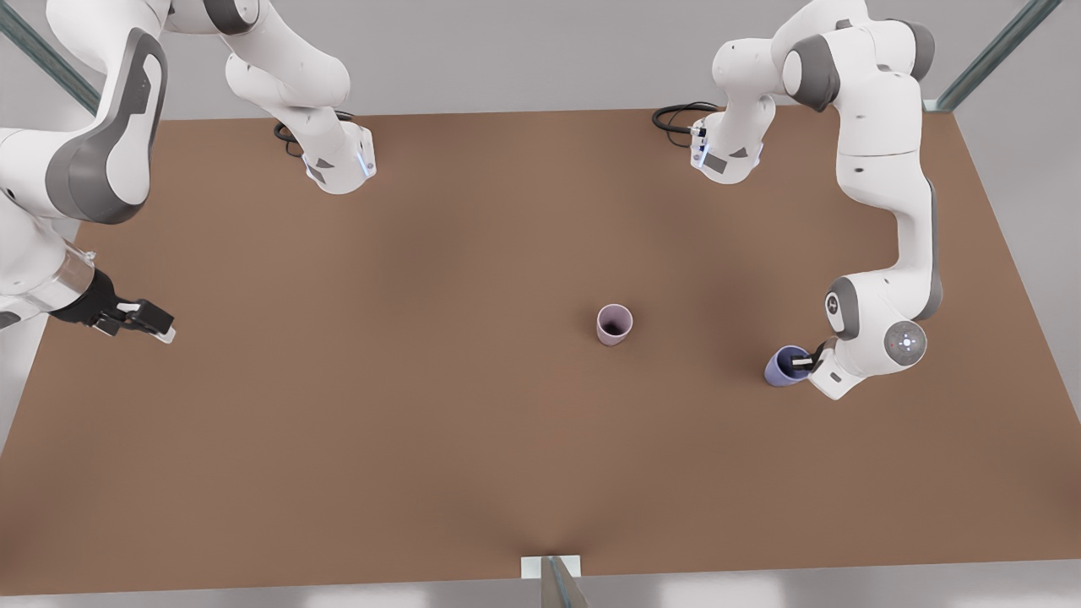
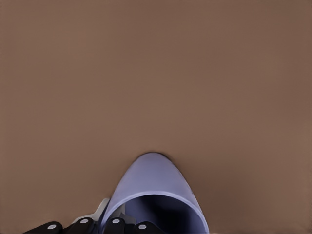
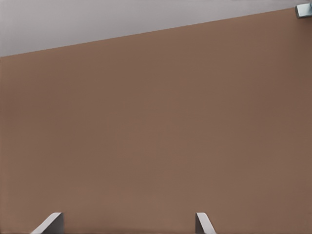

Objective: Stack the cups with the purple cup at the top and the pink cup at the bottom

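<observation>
No brand, label or writing can be read on the cups or on the arms. The purple cup point(image 1: 784, 368) sits on the brown tabletop point(image 1: 422, 405) toward the front view's right, and the left tool point(image 1: 802, 363) is at it, one finger reaching inside the rim. In the left wrist view the purple cup point(image 2: 155, 197) is seen from close up with the dark fingers point(image 2: 127, 226) straddling its wall at the rim; they are cut off by the picture's edge, and whether they actually press on the wall cannot be told. The cup's lower part is partly covered by the arm's white wrist in the front view.

The pink cup point(image 1: 614, 324) stands upright and alone near the middle of the tabletop, well apart from the purple cup, mouth up, dark inside.

The right tool point(image 1: 156, 325) hangs over the edge of the tabletop at the front view's left, far from both cups, waiting. Its fingers point(image 3: 204, 223) stand widely spread with nothing between them.

Black cables point(image 1: 680, 114) curl beside the arm bases at the far edge of the tabletop.
</observation>
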You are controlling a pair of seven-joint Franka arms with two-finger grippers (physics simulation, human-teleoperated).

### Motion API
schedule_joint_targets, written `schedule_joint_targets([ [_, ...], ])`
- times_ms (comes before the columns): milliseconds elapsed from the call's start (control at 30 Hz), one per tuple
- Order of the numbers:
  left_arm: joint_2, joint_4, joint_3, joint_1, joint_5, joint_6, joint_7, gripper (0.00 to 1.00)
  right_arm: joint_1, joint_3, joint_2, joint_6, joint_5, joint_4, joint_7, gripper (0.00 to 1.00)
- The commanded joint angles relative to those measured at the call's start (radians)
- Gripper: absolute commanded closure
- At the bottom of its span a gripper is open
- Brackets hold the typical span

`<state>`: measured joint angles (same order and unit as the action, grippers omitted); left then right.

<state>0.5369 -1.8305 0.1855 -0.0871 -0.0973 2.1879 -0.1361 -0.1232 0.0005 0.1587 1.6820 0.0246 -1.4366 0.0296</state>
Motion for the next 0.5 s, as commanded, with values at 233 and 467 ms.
schedule_joint_targets([
  [233, -0.140, 0.051, -0.011, -0.068, -0.012, -0.189, 0.102, 0.79, 0.003, 0.003, 0.001, -0.008, 0.008, 0.021, -0.070, 0.00],
  [467, -0.250, 0.074, -0.172, -0.211, -0.013, -0.419, 0.451, 0.79, 0.017, 0.003, -0.001, -0.005, 0.037, 0.021, -0.071, 0.00],
])
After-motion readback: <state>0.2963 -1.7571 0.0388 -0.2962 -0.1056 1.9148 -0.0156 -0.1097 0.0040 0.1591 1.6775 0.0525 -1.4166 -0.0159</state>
